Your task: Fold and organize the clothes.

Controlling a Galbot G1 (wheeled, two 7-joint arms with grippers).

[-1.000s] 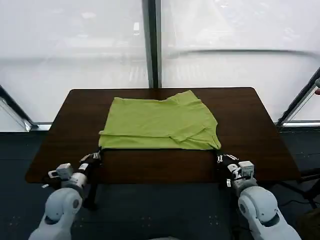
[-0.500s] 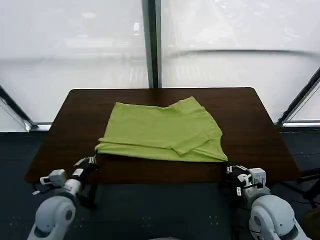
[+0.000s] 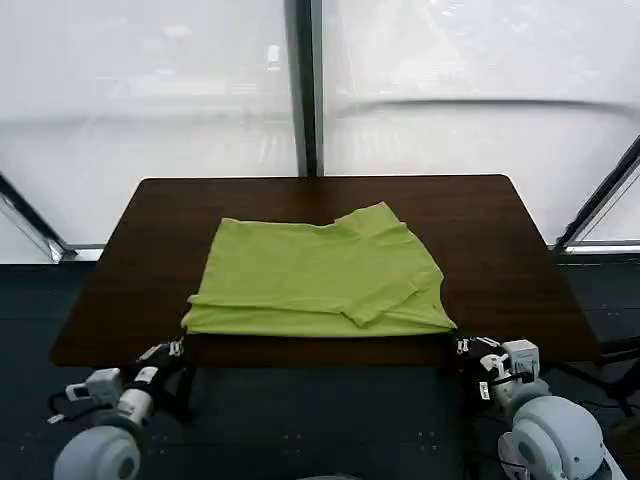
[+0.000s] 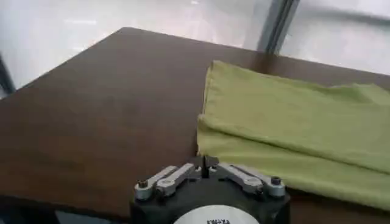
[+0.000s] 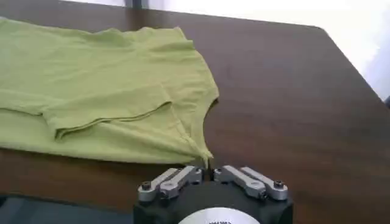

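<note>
**At the table's near edge: both corners pinched, shirt close to the drop**

At the near-left corner of the shirt, the left gripper has its fingers drawn together on the hem. The left wrist view shows the tips of this gripper meeting right where the folded layers end. The bite looks shallow. If it holds only the top layer, a pull or lift from here would likely peel the fold open on that side.

The shirt lies folded flat on the table, with its near hem almost at the front edge and a sleeve tucked across the right half. I judge the main risk to be more travel towards the robot. That would carry the hem over the edge, where the thin cloth would sag and pull the fold apart. Uneven motion of the two arms would skew the hem or wrinkle the middle.

At the near-right corner, the right gripper is likewise closed on the cloth. The right wrist view shows the tips of this gripper together on the pointed corner. So small a pinch could slip free and leave one side behind.

Both arms sit low in front of the table. The forearms reach forward and slightly inward, the grippers are level with the tabletop, and they are set well apart at the two near corners.
</note>
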